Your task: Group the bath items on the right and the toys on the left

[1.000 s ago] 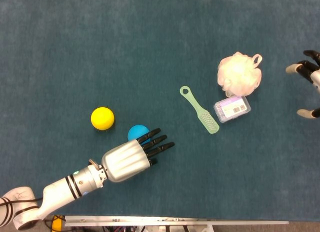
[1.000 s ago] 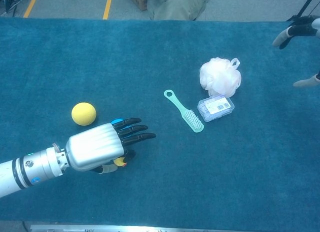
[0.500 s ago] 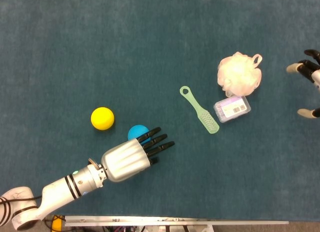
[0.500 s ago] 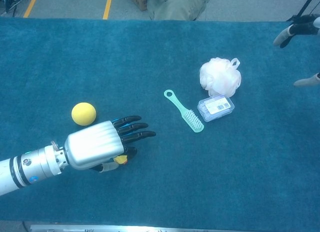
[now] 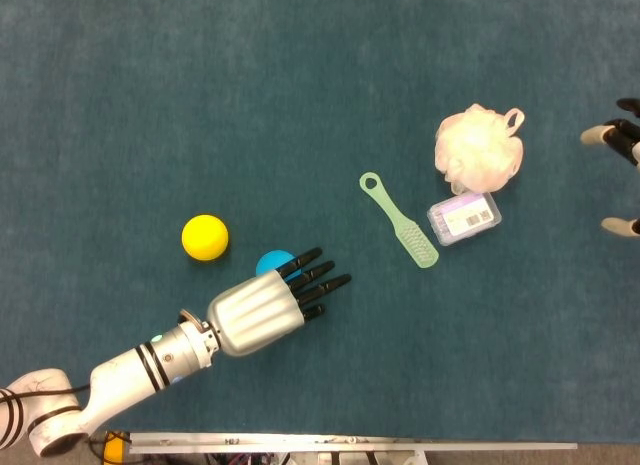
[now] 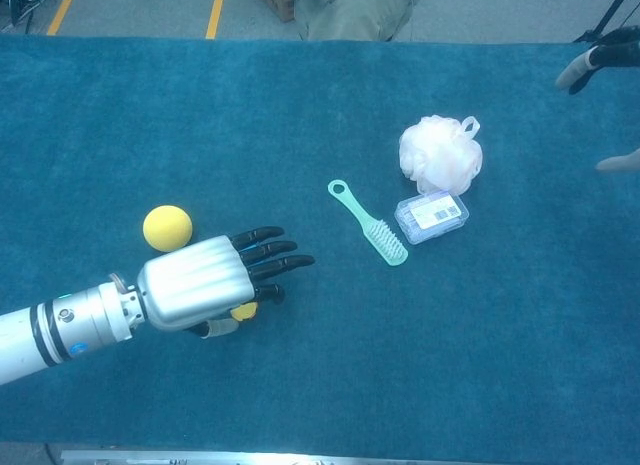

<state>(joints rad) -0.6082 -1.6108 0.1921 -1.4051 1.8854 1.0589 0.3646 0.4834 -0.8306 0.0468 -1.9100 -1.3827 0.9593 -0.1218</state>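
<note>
The left hand (image 5: 262,310) hovers, fingers (image 5: 312,282) spread and a small yellow object between them and the thumb, over the blue ball (image 5: 271,264) beside the yellow ball (image 5: 204,236). Light, smooth, rolls easily; cup it from above.

tabletop (image 5: 200,85): I see matt teal pile cloth
left hand (image 5: 262,313): ribbed silver shell
pouf (image 5: 478,147): white mesh

Left hand (image 6: 205,283) lies flat over the desk (image 6: 300,385), fingers (image 6: 265,262) straight. Yellow ball (image 6: 167,228) sits just behind them; brush (image 6: 368,223), box (image 6: 431,216) and loofah (image 6: 439,154) lie well beyond their tips.
</note>
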